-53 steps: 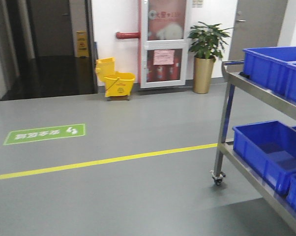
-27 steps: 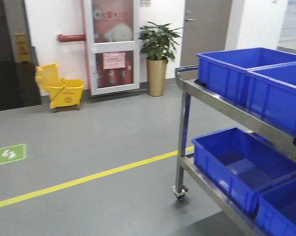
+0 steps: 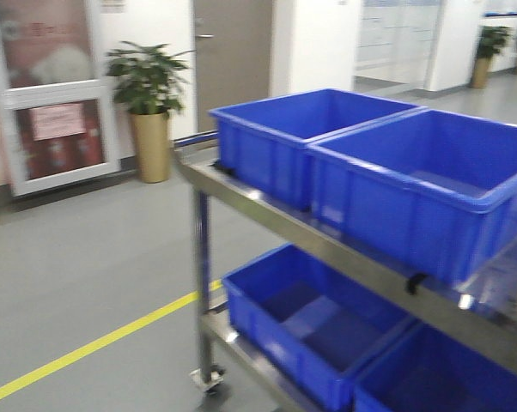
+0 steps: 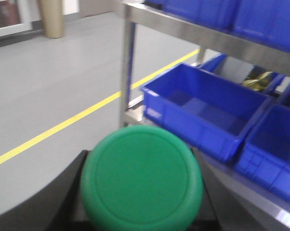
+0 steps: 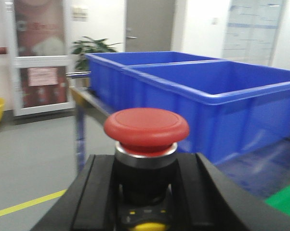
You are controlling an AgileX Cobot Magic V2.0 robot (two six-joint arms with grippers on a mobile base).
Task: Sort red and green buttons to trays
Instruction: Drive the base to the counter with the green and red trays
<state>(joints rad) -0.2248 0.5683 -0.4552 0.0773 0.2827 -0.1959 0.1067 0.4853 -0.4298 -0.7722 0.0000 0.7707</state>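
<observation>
In the left wrist view my left gripper (image 4: 141, 190) is shut on the green button (image 4: 141, 177). Its round green cap fills the space between the black fingers (image 4: 63, 197) and hides its body. In the right wrist view my right gripper (image 5: 146, 190) is shut on the red button (image 5: 146, 126), which stands upright with its red mushroom cap above a dark body between the fingers (image 5: 94, 192). A patch of bright green surface (image 5: 285, 201) shows at the lower right edge; I cannot tell if it is the green tray. The red tray is out of view. Neither gripper shows in the front view.
A steel wheeled cart (image 3: 267, 215) stands close in front, with deep blue crates (image 3: 413, 184) on its top shelf and more (image 3: 314, 322) on the lower shelf. A yellow floor line (image 3: 87, 350), a potted plant (image 3: 149, 112) and a door (image 3: 233, 51) lie to the left.
The front view has swung to the right. The cart with blue crates has moved from the right edge to fill most of the frame, and the yellow mop bucket has almost left the view.
</observation>
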